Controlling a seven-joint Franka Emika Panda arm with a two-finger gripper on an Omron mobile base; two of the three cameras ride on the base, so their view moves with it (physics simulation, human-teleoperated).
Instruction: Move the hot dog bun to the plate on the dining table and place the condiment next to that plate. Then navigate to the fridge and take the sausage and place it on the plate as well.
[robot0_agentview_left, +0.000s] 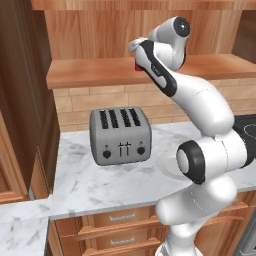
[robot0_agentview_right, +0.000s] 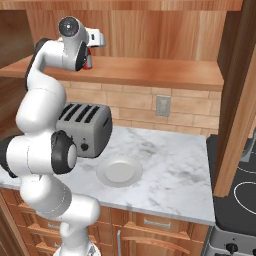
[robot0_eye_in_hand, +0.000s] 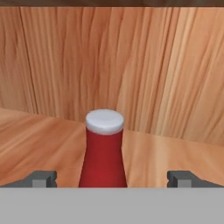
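Wood panelling with a warm vertical grain backed the shelf (robot0_eye_in_hand: 39, 144) where I worked, a smooth plank set above a tan brick backsplash and a marble counter (robot0_agentview_left: 90, 185) veined in grey. My gripper (robot0_eye_in_hand: 112, 178) stood spread as wide as it goes, gripping nothing; its left fingertip (robot0_eye_in_hand: 43, 178) and the right one sat well apart on either side of the condiment (robot0_eye_in_hand: 103, 151), neither touching it. That bottle stood upright on the shelf, near the back wall, its body a glossy red that narrowed to a neck under a flat round white cap.

Going left to right along the counter below, a boxy brushed-metal toaster (robot0_agentview_left: 120, 136) with four dark slots and two black knobs stood against the brick, then the plate (robot0_agentview_right: 120, 170), round, shallow and off-white, lay just beside it on the marble. Further right a grey wall socket (robot0_agentview_right: 162, 106) was set in the brick, and a black cooktop (robot0_agentview_right: 240, 185) began at the counter's end.

My arm rose from the base, bent back at the elbow, then reached up and forward so the hand lay level with the shelf.
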